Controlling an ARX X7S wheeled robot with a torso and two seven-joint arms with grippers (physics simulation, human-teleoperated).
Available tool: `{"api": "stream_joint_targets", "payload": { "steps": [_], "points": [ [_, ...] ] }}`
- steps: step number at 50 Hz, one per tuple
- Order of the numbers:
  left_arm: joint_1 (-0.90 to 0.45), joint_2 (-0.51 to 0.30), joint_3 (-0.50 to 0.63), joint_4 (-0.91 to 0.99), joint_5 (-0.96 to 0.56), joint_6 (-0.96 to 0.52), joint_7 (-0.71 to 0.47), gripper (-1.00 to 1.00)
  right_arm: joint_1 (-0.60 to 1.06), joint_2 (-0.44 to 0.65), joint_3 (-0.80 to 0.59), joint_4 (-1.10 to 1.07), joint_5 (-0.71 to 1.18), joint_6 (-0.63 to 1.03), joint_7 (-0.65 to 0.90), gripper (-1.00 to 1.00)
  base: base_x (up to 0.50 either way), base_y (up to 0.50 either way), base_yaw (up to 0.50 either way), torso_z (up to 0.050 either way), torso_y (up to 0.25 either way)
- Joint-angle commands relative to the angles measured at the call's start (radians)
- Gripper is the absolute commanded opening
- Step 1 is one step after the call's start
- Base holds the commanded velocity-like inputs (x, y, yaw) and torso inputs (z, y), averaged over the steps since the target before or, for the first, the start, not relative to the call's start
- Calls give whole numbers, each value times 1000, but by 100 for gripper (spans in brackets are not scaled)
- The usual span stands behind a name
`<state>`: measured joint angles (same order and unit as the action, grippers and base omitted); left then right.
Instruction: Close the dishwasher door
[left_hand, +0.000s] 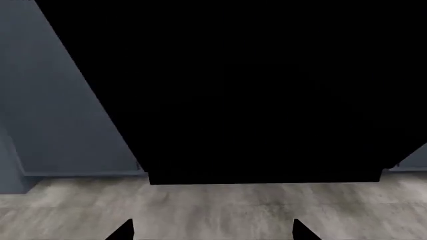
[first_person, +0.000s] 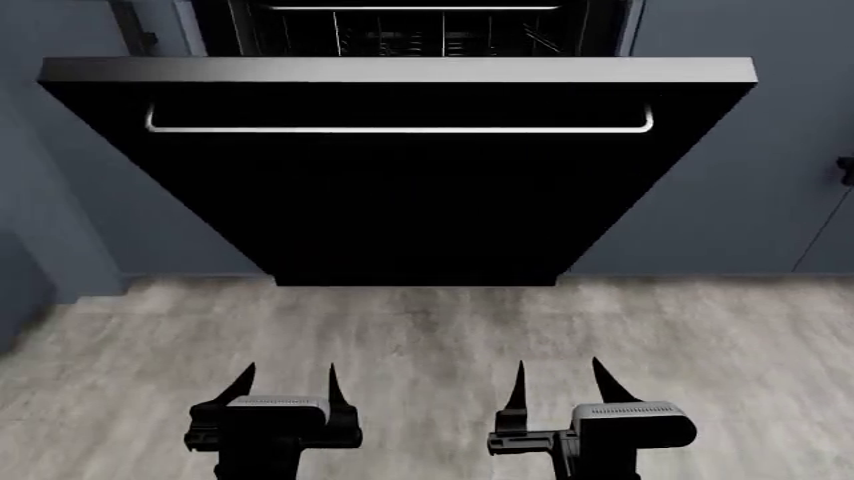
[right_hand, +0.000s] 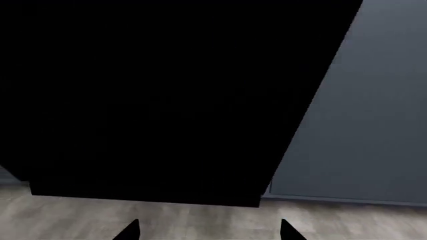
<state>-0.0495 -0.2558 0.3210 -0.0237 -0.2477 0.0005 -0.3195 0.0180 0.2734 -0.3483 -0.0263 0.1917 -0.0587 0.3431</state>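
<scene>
The dishwasher door (first_person: 400, 190) hangs partly open at the far middle of the head view, tilted outward from its hinge near the floor so that its top edge leans toward the robot; its glossy black face fills most of both wrist views, and a long thin silver bar handle (first_person: 398, 128) runs along that face just below the top edge. Behind the top edge the dishwasher cavity shows, and in it a wire rack (first_person: 414, 35); whether anything lies in the rack cannot be told from here, the wires being dark and small. Grey-blue cabinet fronts (first_person: 747, 180) flank the door on the left and on the right; at the far right edge a short dark handle (first_person: 845, 170) sits on one of them. The floor (first_person: 427, 340) is pale grey wood-look planking, running from the cabinet base toward the robot; a low step of cabinet base juts out at the far left.

The left gripper (first_person: 290, 384) and the right gripper (first_person: 557, 382) hover well above the floor at the near edge, well apart from the door and from each other; each has its black fingers (first_person: 244, 380) spread, pinching nothing; the left wrist view shows two finger tips (left_hand: 123, 231) set wide over the planks, and the right wrist view shows the same.
</scene>
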Motion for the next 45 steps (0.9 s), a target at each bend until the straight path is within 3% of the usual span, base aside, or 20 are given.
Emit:
{"api": "stream_joint_targets", "payload": {
  "steps": [1, 7, 16, 45],
  "points": [
    [-2, -3, 5, -1, -2, -1, -4, 100, 1, 3, -4, 0, 2, -1, 2, 100, 0, 500, 0, 0, 0],
    [-2, -5, 9, -1, -2, -1, -4, 100, -1, 4, -1, 1, 14, -8, 1, 100, 0, 500, 0, 0, 0],
    [-4, -8, 13, 0, -2, -2, -7, 100, 0, 3, -1, 4, 30, -12, -4, 100, 34, 0, 0, 0, 0],
    [-3, -13, 19, 1, -11, 6, -19, 100, 4, 10, -11, 8, 44, -9, -4, 100, 496, 12, 0, 0, 0]
  ]
}}
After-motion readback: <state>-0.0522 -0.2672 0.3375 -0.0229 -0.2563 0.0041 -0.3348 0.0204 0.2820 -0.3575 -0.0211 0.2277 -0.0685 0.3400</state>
